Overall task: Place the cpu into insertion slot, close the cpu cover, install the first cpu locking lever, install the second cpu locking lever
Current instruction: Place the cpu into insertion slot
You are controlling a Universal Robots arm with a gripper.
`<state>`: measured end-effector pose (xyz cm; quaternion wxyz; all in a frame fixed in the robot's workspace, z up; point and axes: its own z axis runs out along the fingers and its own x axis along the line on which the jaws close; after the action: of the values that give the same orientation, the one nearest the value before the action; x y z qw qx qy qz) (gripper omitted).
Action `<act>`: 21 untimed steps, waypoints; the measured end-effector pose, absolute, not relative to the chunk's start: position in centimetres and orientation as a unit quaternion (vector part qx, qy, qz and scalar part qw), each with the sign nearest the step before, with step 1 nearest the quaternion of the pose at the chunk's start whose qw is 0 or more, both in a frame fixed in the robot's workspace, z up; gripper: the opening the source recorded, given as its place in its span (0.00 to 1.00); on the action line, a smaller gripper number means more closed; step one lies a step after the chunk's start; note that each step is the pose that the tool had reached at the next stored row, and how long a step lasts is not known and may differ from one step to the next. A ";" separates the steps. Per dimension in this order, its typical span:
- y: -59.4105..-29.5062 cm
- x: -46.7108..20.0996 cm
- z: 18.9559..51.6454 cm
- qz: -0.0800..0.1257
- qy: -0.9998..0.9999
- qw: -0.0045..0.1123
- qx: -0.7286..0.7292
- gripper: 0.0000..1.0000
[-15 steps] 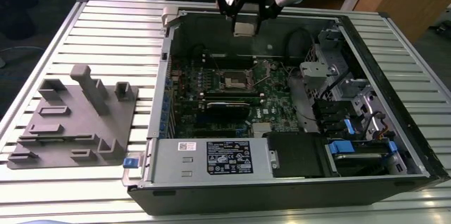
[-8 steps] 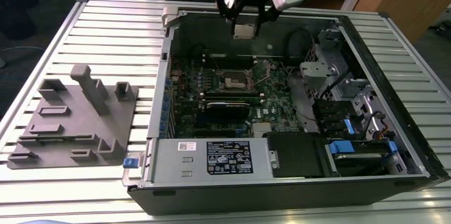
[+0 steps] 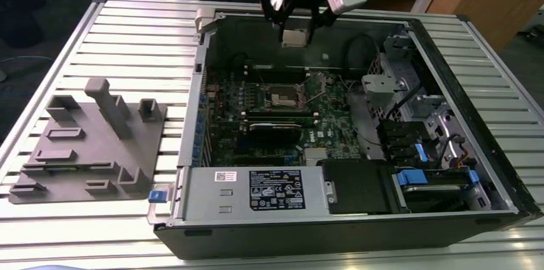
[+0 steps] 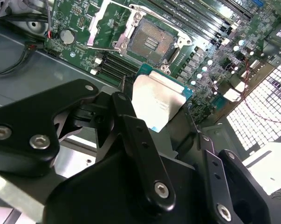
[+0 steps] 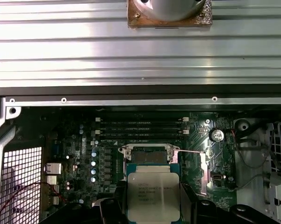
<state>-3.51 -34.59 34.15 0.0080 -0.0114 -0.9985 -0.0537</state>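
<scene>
cpu (image 5: 153,193) in claw (image 4: 159,114) (insertion slot (image 4: 149,41) open)

arm: raised, wrist pointing down | hand (image 3: 297,27): fingers (image 4: 131,121) clamped on the cpu (image 5: 153,196)

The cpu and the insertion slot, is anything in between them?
No, just air. In the second wrist view the cpu, pinched in the gripper, floats apart from the open insertion slot, and nothing sits between them.
</scene>
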 end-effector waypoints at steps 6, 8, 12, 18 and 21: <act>-34.6 -3.5 33.7 -0.055 -0.998 0.008 -0.011 0.54; -34.6 -3.5 33.5 -0.055 -0.998 0.008 -0.010 0.54; -34.7 -3.5 33.1 -0.057 -0.998 0.008 -0.010 0.54; -34.7 -3.5 32.9 -0.057 -0.998 0.008 -0.010 0.54; -34.7 -3.5 32.9 -0.057 -0.998 0.008 -0.010 0.54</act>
<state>-3.51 -34.67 32.90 0.0077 -0.0096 -0.9983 -0.0571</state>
